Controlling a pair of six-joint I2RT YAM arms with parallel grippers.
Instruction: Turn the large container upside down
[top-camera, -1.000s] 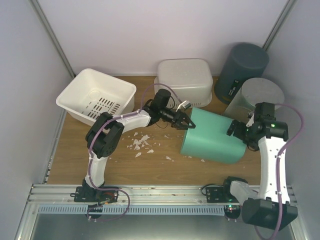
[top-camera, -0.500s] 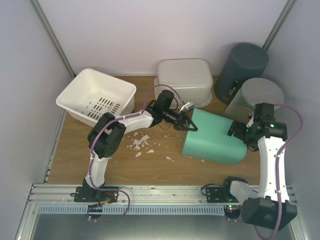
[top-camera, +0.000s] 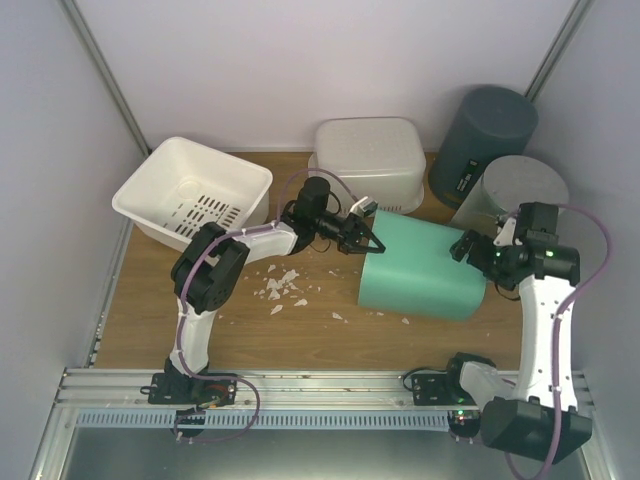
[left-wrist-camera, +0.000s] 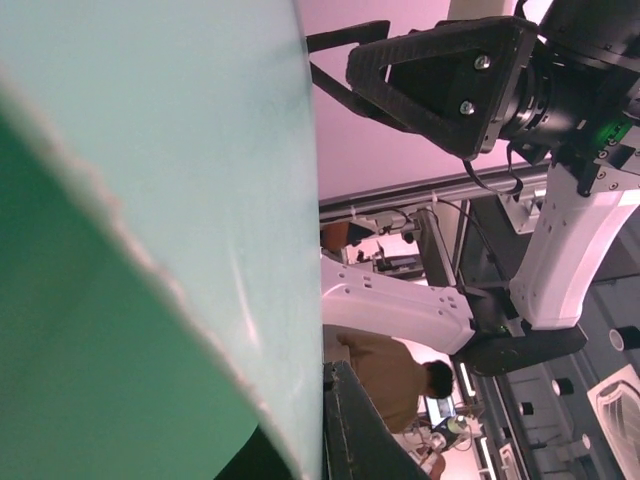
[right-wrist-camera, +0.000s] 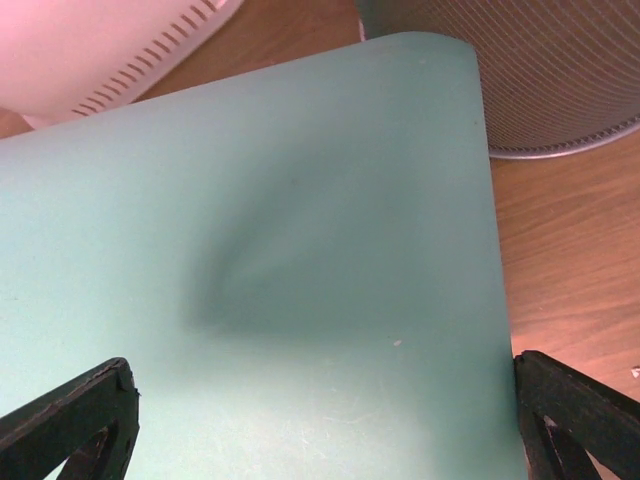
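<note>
Now, left tool (top-camera: 363, 239) clamps the rim of the large teal plastic container (top-camera: 425, 272); right tool (top-camera: 468, 251), frame right, gapes: lift and roll steadily.

I note the large container (top-camera: 425, 268), plain mint-green with rounded corners, lying on its side mid-right on the tabletop (top-camera: 300, 335), mouth facing left.

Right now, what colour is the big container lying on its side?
The large container is plain mint green, clearest in the top external view.
</note>
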